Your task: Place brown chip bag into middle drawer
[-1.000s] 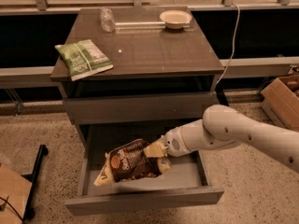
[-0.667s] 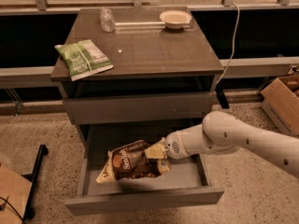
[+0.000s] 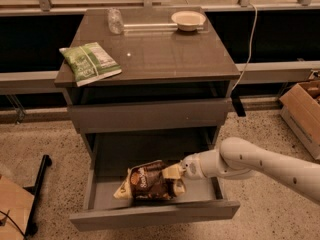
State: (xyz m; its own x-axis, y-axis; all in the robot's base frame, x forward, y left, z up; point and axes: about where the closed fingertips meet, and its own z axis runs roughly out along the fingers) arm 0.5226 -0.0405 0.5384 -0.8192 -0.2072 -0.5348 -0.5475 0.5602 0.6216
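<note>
Dark-brown crinkly chip bag (image 3: 150,184) with cream-yellow ends sits low inside pulled-out grey middle drawer (image 3: 150,216), right end propped against white arm's end effector (image 3: 183,169), likely for gentle release; grip state: cannot tell. Green-and-white snack bag (image 3: 89,61) on grey worktop (image 3: 165,59), not needed.

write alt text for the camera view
A robot arm's gripper meets the cream end of a brown chip bag inside the open middle drawer of a grey cabinet. On top sit a green-and-white bag and a cream bowl.
</note>
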